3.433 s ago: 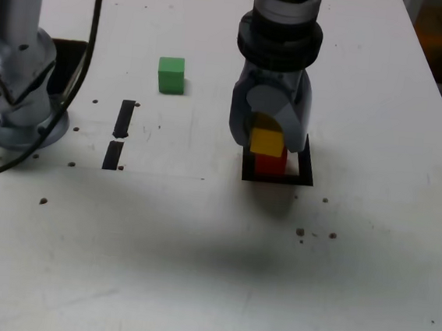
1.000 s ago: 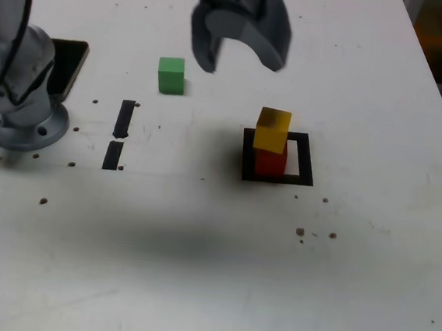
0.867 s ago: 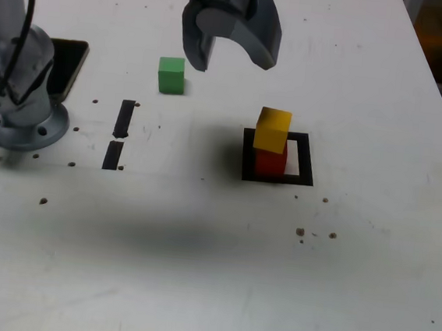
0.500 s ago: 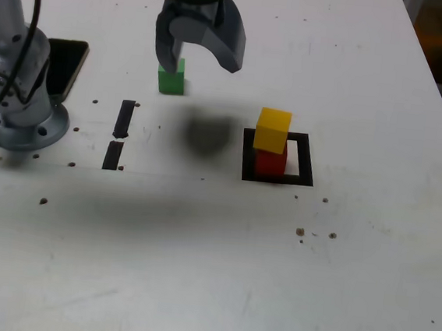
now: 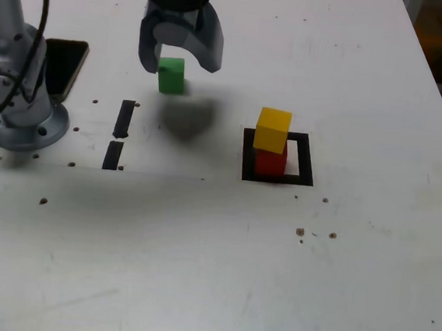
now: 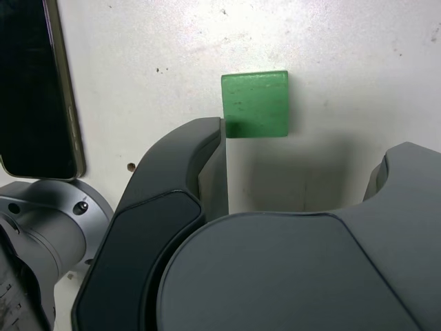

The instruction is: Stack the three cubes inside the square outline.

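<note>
The yellow cube (image 5: pixel 272 130) rests on the red cube (image 5: pixel 269 161), slightly turned, inside the black square outline (image 5: pixel 302 161). The green cube (image 5: pixel 170 75) lies alone on the white table, toward the exterior view's left and farther back. My gripper (image 5: pixel 178 54) hangs open above the green cube, its two grey fingers spread wider than the cube. In the wrist view the green cube (image 6: pixel 255 103) sits just beyond my fingertips (image 6: pixel 210 148), in line with the gap between them, with nothing held.
A dark phone (image 5: pixel 63 68) lies beside the arm's grey base (image 5: pixel 19 111) at the exterior view's left, also seen as the phone (image 6: pixel 34 89) in the wrist view. Two short black strips (image 5: pixel 120 132) lie in front of the green cube. Small dark specks dot the table.
My gripper let go of the yellow cube on the red one, rose, and travelled to the exterior view's left. It now hangs over the green cube.
</note>
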Motion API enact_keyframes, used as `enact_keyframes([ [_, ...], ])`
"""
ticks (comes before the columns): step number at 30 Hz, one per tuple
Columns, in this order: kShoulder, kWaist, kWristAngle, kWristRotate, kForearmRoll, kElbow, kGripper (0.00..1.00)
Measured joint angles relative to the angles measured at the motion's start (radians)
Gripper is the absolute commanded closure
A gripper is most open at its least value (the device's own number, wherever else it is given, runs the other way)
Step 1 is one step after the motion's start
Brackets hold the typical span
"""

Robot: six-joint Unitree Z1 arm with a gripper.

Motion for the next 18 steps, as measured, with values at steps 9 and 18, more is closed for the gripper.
enact_keyframes([
  [9, 0.006, 0.060, 0.005, 0.030, -0.041, 0.036, 0.17],
  [18, 0.061, 0.127, 0.005, 0.074, -0.104, 0.049, 0.17],
])
